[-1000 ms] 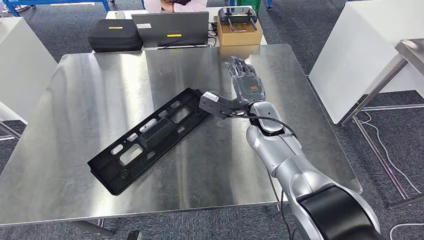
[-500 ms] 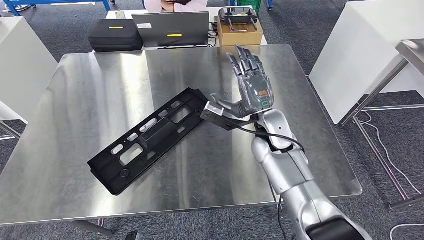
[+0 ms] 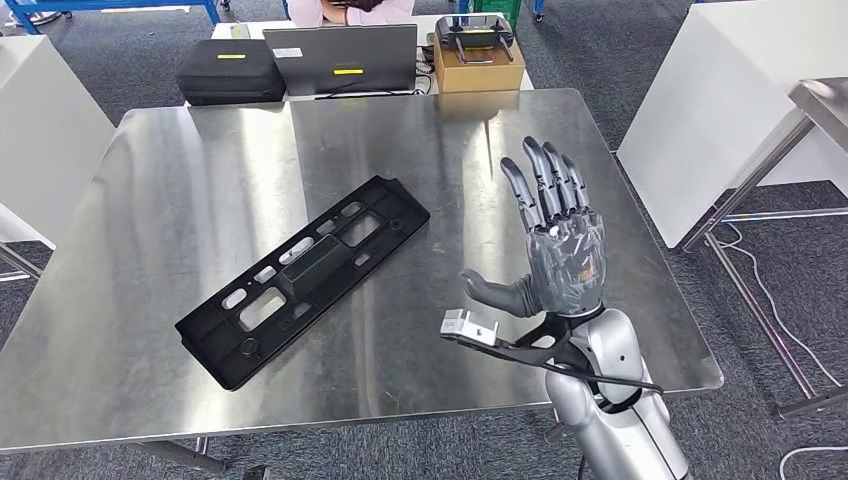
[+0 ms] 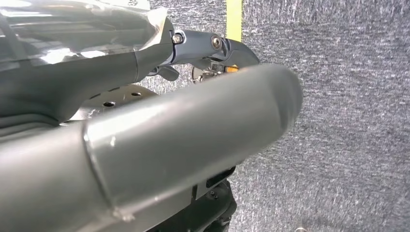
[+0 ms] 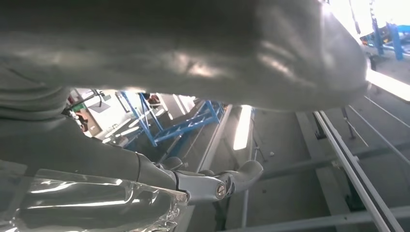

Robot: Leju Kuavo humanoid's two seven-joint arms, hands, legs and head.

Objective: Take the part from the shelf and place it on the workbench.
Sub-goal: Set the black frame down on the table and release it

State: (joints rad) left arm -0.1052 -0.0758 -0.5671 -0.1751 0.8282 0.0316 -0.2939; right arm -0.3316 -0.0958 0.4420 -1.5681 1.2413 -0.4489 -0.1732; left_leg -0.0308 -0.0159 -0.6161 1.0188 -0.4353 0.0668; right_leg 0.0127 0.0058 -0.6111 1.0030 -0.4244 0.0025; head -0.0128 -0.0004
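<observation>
One long black part (image 3: 303, 279) lies flat on the steel workbench (image 3: 180, 180), well to the left of the robot's right hand (image 3: 562, 255), which is raised above the bench's right side with fingers spread, holding nothing. Beyond the hand sit one laptop (image 3: 345, 57), one black case (image 3: 231, 68) and one cardboard box (image 3: 479, 65). The left hand (image 4: 145, 125) appears too close to judge.

right hand (image 3: 560, 262) raised, fingers spread (empty)
</observation>
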